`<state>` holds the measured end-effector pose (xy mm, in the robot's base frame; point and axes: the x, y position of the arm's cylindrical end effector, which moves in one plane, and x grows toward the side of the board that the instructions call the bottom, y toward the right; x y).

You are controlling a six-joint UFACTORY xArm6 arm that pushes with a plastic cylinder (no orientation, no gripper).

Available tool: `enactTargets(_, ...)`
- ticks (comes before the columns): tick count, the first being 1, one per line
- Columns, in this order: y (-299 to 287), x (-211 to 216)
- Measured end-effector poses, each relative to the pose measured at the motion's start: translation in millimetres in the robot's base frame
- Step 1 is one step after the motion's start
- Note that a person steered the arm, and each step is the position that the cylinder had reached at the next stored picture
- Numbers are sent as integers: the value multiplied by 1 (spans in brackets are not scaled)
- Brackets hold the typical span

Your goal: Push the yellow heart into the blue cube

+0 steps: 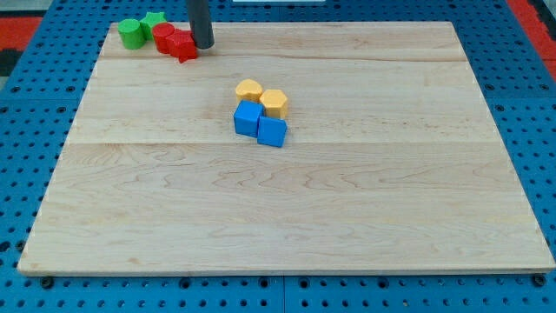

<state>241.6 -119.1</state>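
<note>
Two yellow blocks sit near the board's middle: one (249, 89) at upper left, rounded like a heart, and one (274, 103) to its right. Just below them are two blue blocks: one (248, 119) on the left and a blue cube (272, 132) on the lower right. All four touch in a tight cluster. My tip (202, 45) is at the view's top left, far from the cluster, touching the right side of a red block (184, 47).
At the top left corner stand a green cylinder (132, 33), a green block (155, 21) behind it, and a red cylinder (164, 38) beside the red block. The wooden board (347, 217) lies on a blue pegboard.
</note>
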Motion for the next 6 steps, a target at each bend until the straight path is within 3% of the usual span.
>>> enactTargets(5, 10, -5)
enactTargets(6, 46, -17)
